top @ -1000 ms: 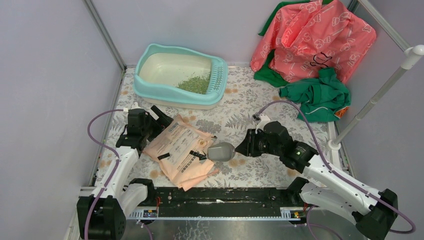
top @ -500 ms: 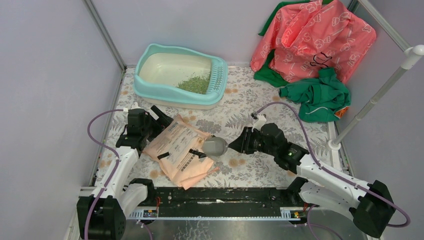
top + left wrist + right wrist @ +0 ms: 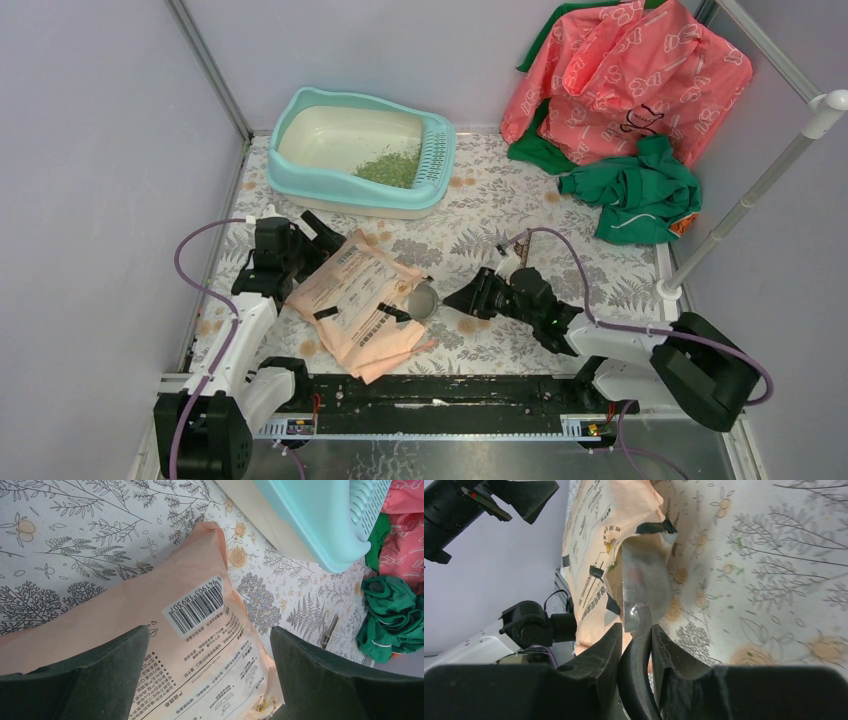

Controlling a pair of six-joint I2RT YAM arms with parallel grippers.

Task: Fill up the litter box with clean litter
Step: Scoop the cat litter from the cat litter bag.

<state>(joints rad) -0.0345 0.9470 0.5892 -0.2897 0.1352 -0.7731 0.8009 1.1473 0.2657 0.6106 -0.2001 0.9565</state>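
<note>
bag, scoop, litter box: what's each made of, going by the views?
Bag: looks like matte peach paper, creased and folded, with a printed barcode; an inner lining can't be ruled out.
Scoop: grey and smooth with a glossy highlight; probably plastic, possibly metal.
Litter box: moulded plastic by the look, teal rim with slotted grille, cream basin, slight sheen.

Leaf-patterned table (image 3: pixel 490 215) with litter box (image 3: pixel 300 183), peach paper bag (image 3: pixel 355 300), heaped clothes (image 3: pixel 620 90)
</note>
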